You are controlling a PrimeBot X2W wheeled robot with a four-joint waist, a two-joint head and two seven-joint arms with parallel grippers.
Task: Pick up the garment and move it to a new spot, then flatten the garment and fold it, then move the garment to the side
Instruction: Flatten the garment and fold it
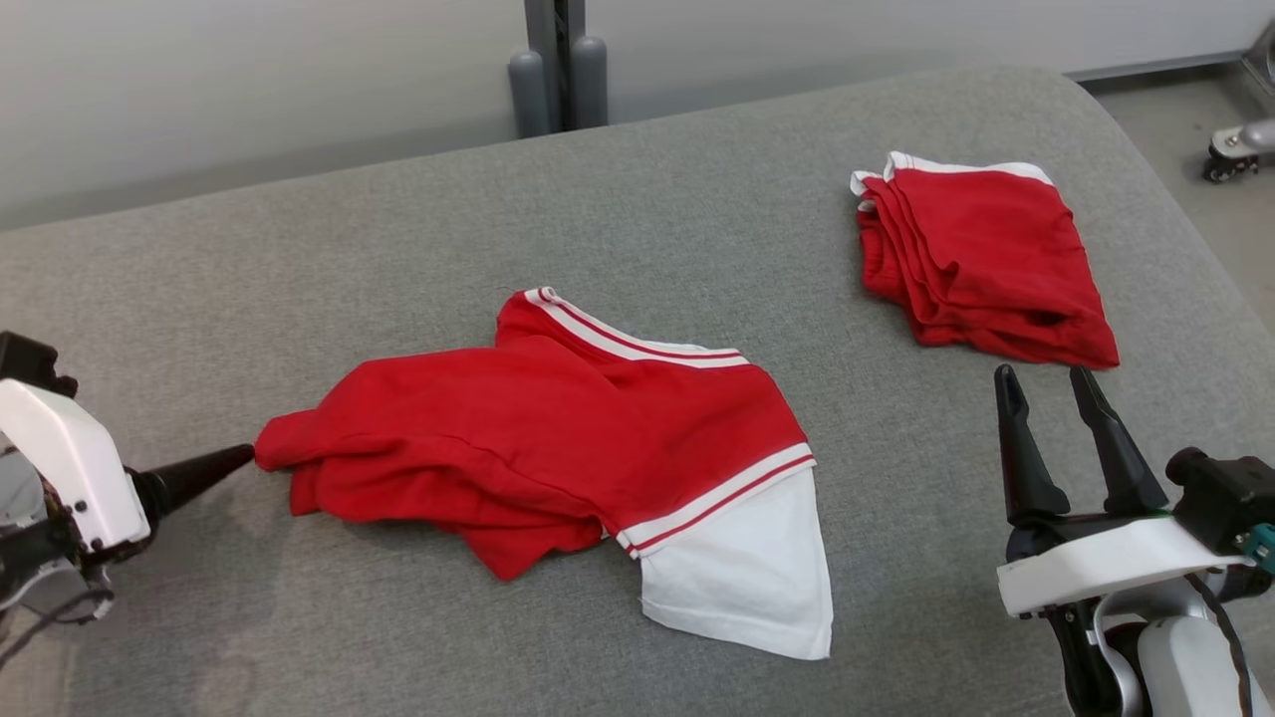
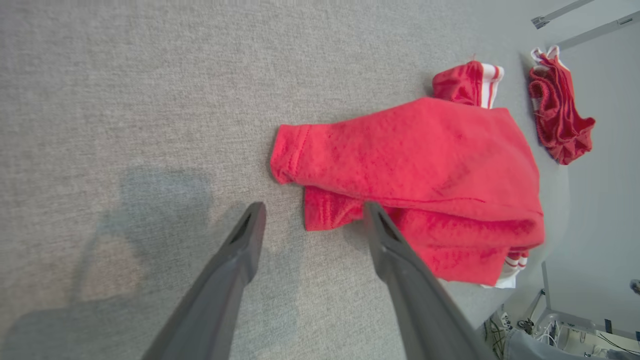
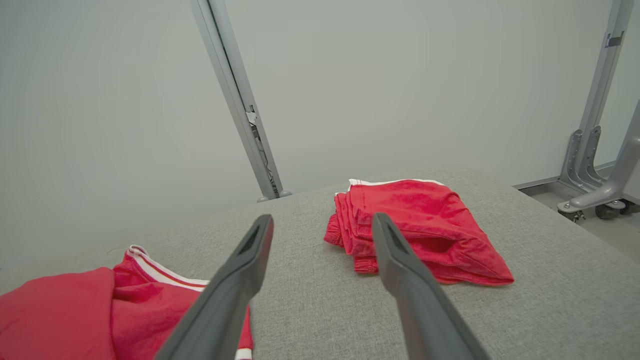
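head view: a crumpled red garment [image 1: 558,438] with striped white bands and a white triangular panel lies mid desk [image 1: 697,199], which is covered in grey woven cloth. the left pincer [image 1: 239,460] points at its left end; the right pincer [image 1: 1043,376] is spread, well apart.
left wrist view: the left pincer's two fingers stand spread, with the fuzzy stitched hem just past the tips.
right wrist view: a folded red pile [image 3: 440,220] lies ahead and a metal post [image 3: 240,100] stands behind.

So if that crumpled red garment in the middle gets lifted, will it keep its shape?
Probably not: the garment lies in soft folds, so it should droop. It looks thin, likely light. Pushed across the grey surface, it may bunch.
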